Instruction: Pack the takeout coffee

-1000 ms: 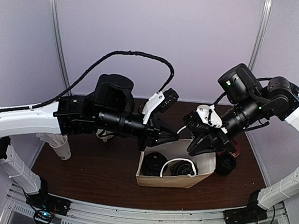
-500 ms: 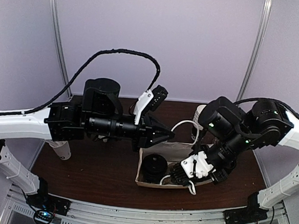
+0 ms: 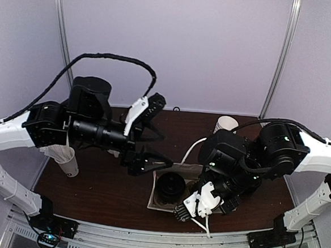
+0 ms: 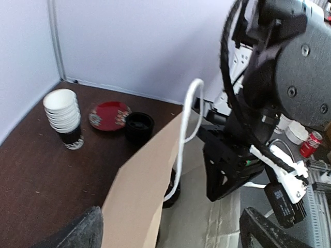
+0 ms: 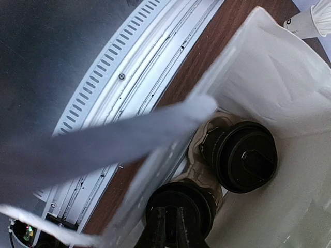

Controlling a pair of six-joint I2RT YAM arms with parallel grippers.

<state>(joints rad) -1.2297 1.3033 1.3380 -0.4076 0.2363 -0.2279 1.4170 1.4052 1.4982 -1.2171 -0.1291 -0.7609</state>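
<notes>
**Both coffees in the bag; left claw open, right claw closed**

One lidded coffee cup (image 5: pixel 245 155) and a second cup (image 5: pixel 181 204) stand side by side on the floor of the paper bag (image 5: pixel 269 88), which sits on the counter (image 3: pixel 104 182). The left claw (image 3: pixel 158 146) hangs wide open and empty beside the bag's far wall, where the far handle (image 4: pixel 187 124) loops free.

The right claw (image 5: pixel 169 227) is closed low at the near edge. A white cord trails below it, but I judge it is empty, with the near handle (image 3: pixel 206 228) beside its fingers.

Only the right wrist view shows both lids. Overhead, the right arm hides one. The left wrist view shows the bag's outside, some of its inside and part of one lid, with a stack of white cups (image 4: pixel 62 111) and a red plate (image 4: pixel 109 114) beyond.
</notes>
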